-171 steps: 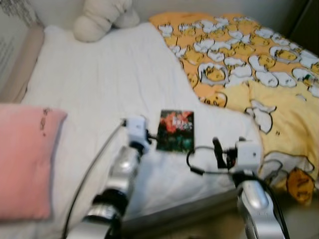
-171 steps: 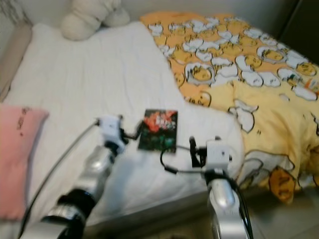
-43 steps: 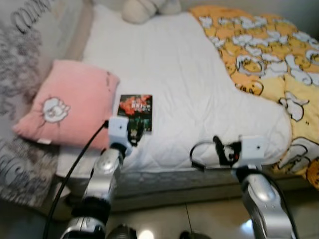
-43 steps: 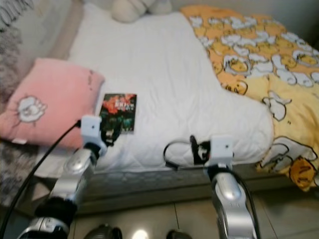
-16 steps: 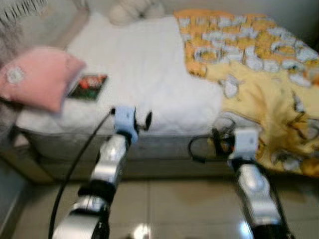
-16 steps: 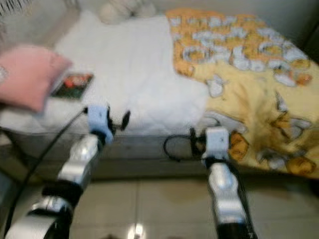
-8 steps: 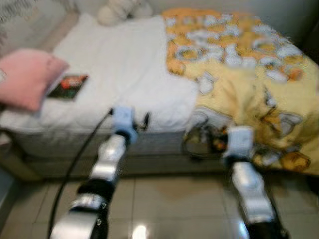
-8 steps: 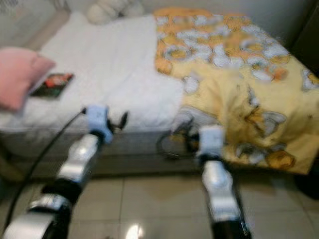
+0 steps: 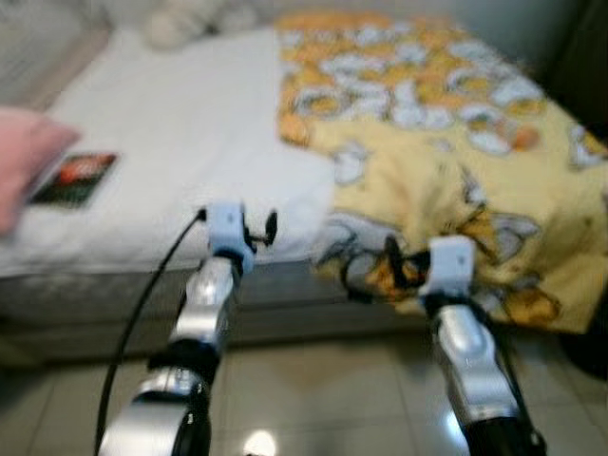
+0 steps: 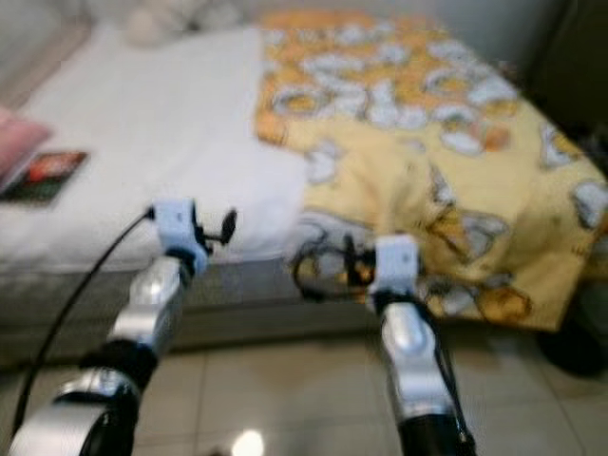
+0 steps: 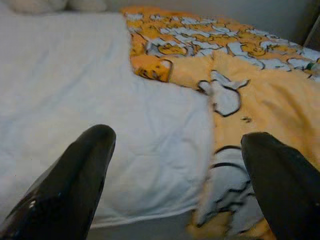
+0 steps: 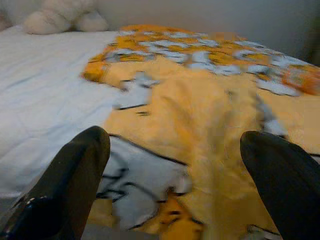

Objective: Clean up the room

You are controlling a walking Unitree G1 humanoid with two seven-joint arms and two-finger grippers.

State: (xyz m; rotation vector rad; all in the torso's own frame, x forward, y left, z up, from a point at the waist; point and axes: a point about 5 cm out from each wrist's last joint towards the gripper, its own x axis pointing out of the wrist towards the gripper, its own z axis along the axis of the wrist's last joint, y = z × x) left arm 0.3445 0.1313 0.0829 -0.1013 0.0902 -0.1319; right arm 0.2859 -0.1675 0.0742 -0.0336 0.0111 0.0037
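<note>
White bed (image 9: 171,142) fills the view, with the yellow blanket (image 9: 456,180) at 2 o'clock hanging over its edge. To tidy it well, approach squarely and take the loose hem. Both the left gripper (image 11: 175,170) and right gripper (image 12: 175,175) have fingers open, empty. The book (image 9: 74,178) now sits further toward 9 o'clock, since the camera turned.

Tiled floor (image 9: 313,380) below; dark object (image 10: 575,347) nearby.
</note>
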